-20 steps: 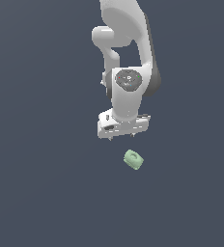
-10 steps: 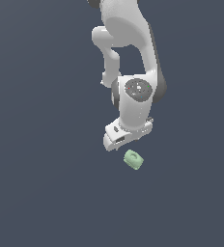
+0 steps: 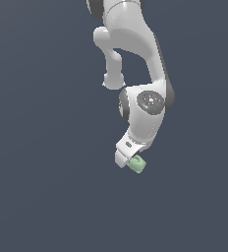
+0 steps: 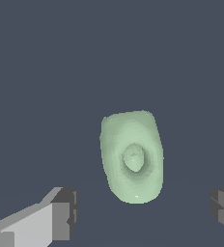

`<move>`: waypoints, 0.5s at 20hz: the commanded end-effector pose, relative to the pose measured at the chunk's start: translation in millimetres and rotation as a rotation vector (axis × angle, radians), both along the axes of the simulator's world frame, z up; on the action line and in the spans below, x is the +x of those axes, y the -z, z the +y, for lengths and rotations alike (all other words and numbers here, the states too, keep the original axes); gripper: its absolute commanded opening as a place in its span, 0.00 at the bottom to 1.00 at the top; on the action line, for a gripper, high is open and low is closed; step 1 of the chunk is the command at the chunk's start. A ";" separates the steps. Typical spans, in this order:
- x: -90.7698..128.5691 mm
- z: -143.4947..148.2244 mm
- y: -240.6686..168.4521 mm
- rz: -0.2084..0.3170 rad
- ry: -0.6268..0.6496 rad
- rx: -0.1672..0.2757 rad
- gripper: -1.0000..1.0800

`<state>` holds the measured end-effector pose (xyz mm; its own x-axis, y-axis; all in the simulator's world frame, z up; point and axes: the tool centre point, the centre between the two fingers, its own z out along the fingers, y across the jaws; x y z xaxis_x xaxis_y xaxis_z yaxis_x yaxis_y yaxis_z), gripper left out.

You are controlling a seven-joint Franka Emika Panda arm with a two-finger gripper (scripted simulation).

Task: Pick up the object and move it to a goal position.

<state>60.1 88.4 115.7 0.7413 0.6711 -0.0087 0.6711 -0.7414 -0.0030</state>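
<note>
In the exterior view the white arm reaches down over a plain dark grey floor; its gripper sits low, right against the pale mint-green object, which pokes out on the exterior view's right of it; the fingers are hard to make out there. In the wrist view the object lies between the two spread fingers; neither pad touches it; a shallow dent marks its top.

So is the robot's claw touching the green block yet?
Apart. In the wrist view the green block sits between the open end effector's fingertips, with bare floor showing on both sides.
</note>
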 end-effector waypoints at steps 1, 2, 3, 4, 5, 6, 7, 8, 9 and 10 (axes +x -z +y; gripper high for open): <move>4.7 4.1 2.5 -0.003 -0.050 0.001 0.96; 6.1 5.4 3.4 -0.004 -0.066 0.002 0.96; 7.4 6.5 4.2 -0.005 -0.080 0.002 0.96; 8.5 7.5 4.8 -0.006 -0.092 0.003 0.96; 9.4 8.4 5.4 -0.006 -0.102 0.003 0.96; 10.2 9.1 5.9 -0.007 -0.111 0.003 0.96; 10.9 9.7 6.3 -0.007 -0.119 0.004 0.96; 11.4 10.2 6.6 -0.008 -0.124 0.004 0.96; 11.8 10.5 6.8 -0.008 -0.128 0.004 0.96; 12.0 10.8 7.0 -0.008 -0.131 0.004 0.96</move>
<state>71.3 98.6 109.0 0.6533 0.7571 -0.0007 0.7571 -0.6533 -0.0005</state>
